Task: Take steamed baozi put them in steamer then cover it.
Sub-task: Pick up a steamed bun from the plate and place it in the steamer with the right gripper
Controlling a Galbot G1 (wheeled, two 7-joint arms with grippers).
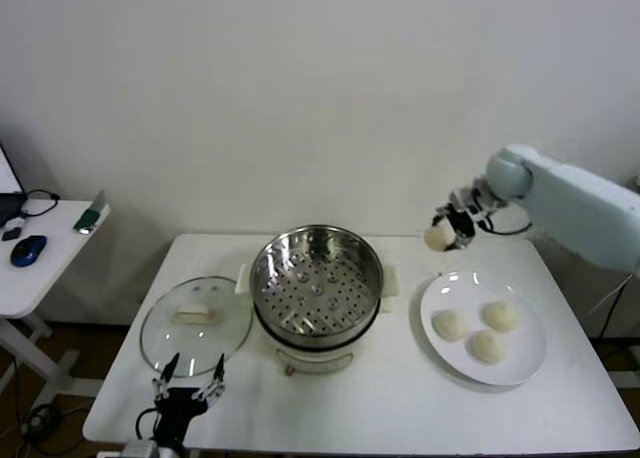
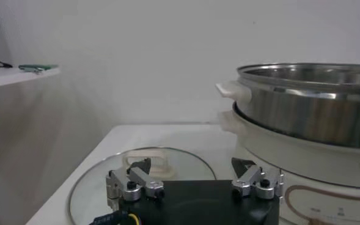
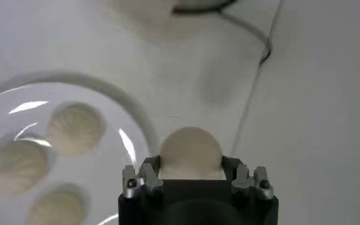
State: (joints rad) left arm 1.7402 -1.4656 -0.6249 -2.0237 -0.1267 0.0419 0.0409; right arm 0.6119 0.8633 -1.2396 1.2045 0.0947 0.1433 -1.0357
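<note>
Baozi (image 3: 190,153) within right hand (image 3: 192,177)

We can clearly read no text, label, brand, number or sign in any of the three views. The white base of the steamer (image 2: 302,165) carries a thin curved line marking on its front panel in the left wrist view, with small, faint print in it that we can't read clearly.
</note>
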